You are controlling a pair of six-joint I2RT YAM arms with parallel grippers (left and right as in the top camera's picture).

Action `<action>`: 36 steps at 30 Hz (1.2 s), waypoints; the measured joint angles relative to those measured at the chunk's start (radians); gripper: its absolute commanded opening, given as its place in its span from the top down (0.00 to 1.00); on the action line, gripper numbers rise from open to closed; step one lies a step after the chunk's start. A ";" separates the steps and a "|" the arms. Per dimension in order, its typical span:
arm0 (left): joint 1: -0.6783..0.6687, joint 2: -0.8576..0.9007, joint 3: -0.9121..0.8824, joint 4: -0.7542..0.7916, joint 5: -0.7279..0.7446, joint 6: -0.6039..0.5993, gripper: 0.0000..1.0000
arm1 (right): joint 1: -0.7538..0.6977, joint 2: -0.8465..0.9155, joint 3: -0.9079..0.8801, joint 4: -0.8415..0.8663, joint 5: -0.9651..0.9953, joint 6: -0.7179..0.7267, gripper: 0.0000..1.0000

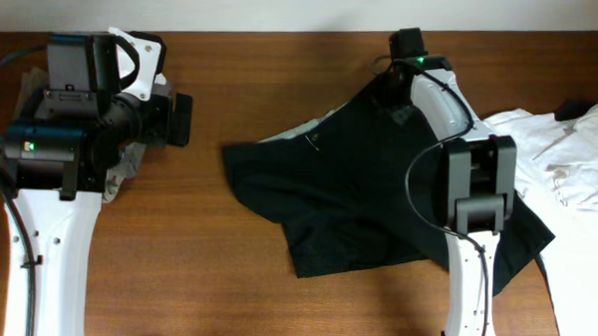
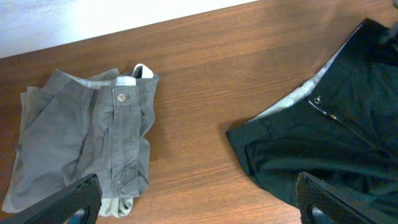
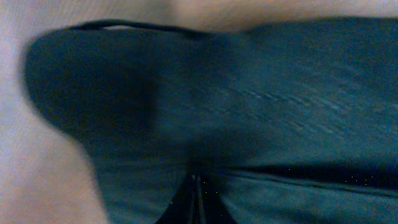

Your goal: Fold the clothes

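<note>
Black shorts (image 1: 348, 190) lie spread and rumpled at the table's middle, waistband with pale lining toward the back; they also show in the left wrist view (image 2: 336, 143). My right gripper (image 1: 400, 102) is down on their far right part. In the right wrist view its fingers (image 3: 196, 200) are pressed together with the dark cloth (image 3: 261, 106) bunched round them. My left gripper (image 2: 199, 205) is open and empty, hovering over bare wood between the black shorts and folded grey shorts (image 2: 87, 143). The grey shorts are mostly hidden under the left arm in the overhead view (image 1: 130, 164).
A white garment (image 1: 579, 158) lies crumpled at the right edge, partly under the black shorts. The wooden table (image 1: 225, 275) ends at a pale wall along the back. The right arm's base stands at the front right.
</note>
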 measured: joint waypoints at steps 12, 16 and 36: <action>0.000 0.000 0.000 -0.020 0.000 0.000 0.01 | 0.570 0.127 0.141 0.221 -0.253 -0.320 0.88; 0.000 0.000 0.000 -0.029 0.000 0.000 0.01 | 0.515 0.089 0.402 -0.231 -0.072 -0.487 0.75; -0.017 0.629 -0.031 -0.004 0.140 0.002 0.21 | 0.101 -0.605 0.692 -0.887 0.013 -0.601 0.46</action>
